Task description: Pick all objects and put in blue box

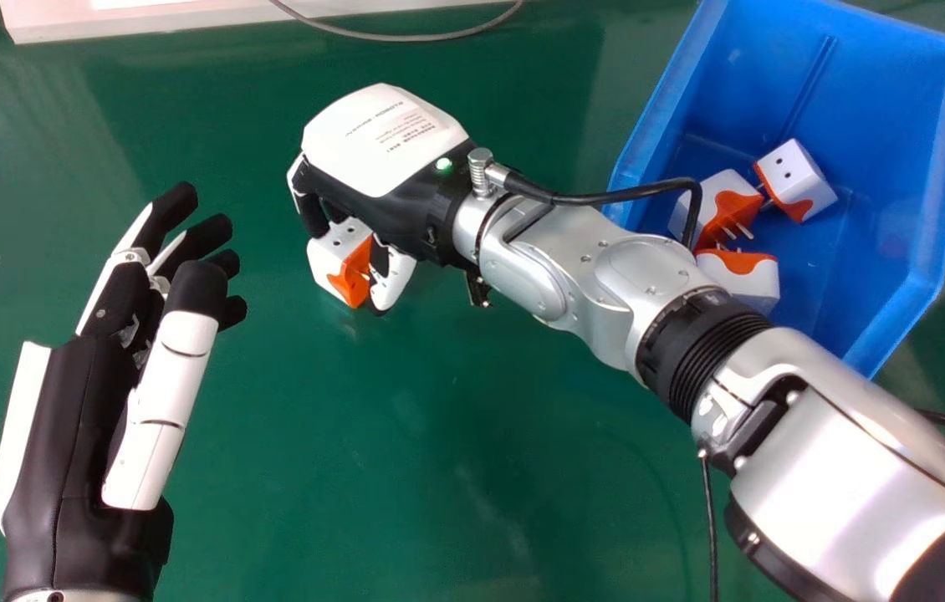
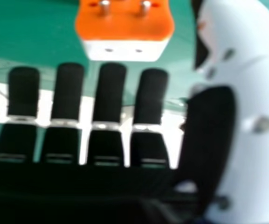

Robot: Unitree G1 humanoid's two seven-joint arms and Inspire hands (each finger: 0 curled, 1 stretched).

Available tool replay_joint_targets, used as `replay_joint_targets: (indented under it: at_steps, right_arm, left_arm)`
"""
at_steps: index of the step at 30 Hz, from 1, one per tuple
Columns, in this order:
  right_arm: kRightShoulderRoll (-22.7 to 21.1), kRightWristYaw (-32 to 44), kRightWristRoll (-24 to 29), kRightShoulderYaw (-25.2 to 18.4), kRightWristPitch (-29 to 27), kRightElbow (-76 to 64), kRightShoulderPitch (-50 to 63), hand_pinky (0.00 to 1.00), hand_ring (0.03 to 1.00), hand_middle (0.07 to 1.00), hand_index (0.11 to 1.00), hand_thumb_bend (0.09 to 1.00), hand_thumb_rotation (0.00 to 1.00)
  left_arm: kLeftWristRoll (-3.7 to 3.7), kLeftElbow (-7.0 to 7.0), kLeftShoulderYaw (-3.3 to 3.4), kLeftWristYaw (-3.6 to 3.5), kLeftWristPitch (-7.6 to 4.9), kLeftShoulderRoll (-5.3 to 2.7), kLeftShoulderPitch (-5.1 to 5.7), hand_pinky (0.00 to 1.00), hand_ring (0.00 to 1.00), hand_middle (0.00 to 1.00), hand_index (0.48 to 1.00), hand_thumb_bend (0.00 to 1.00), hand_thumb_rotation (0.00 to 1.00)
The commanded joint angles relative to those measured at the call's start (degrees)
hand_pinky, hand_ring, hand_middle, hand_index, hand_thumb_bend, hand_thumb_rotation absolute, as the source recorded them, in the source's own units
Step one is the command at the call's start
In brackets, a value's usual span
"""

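Your right hand (image 1: pixel 385 146) is half open at ten o'clock in the head view, fingers and thumb flanking the loose plug (image 1: pixel 347 272), likely to pinch its sides. Your open left hand (image 1: pixel 63 451) waits at eight; the blue box (image 1: pixel 928 180) at two holds three plugs (image 1: pixel 807 180).

Wht/orng plug (image 1: pixel 332 256) L of blue box (image 1: pixel 891 109); 3 more (image 1: pixel 722 201) inside.
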Motion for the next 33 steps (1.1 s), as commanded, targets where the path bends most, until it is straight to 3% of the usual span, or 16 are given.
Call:
replay_joint_targets:
  at_steps: [1,17,25,33]
  right_arm:
    - [-0.2,-1.3,0.5,-0.6,-0.3,-0.5,-0.4,0.43,0.542,0.552,0.501,0.541,0.00]
    - [-0.4,-0.5,1.0,-1.2,0.0,-0.9,0.1,0.41,0.498,0.506,0.443,0.509,0.00]
    - [-0.1,-0.2,1.2,-2.0,0.4,-0.6,-0.5,0.40,0.486,0.494,0.444,0.504,0.00]
    - [-0.1,-1.0,1.0,-2.4,1.5,-0.5,-1.4,0.40,0.480,0.495,0.442,0.502,0.00]
  left_arm:
    - [0.05,-1.63,0.05,-0.15,-0.50,0.32,0.18,0.81,0.86,0.88,0.900,0.76,0.82]
    - [0.05,-3.11,0.02,0.01,0.66,0.24,0.68,0.82,0.86,0.88,0.901,0.75,0.82]
    - [0.21,-2.57,-0.11,0.12,0.93,0.21,-0.05,0.82,0.86,0.88,0.901,0.75,0.82]
    - [0.14,-1.51,0.13,0.24,1.52,0.25,-1.57,0.81,0.86,0.88,0.900,0.75,0.82]
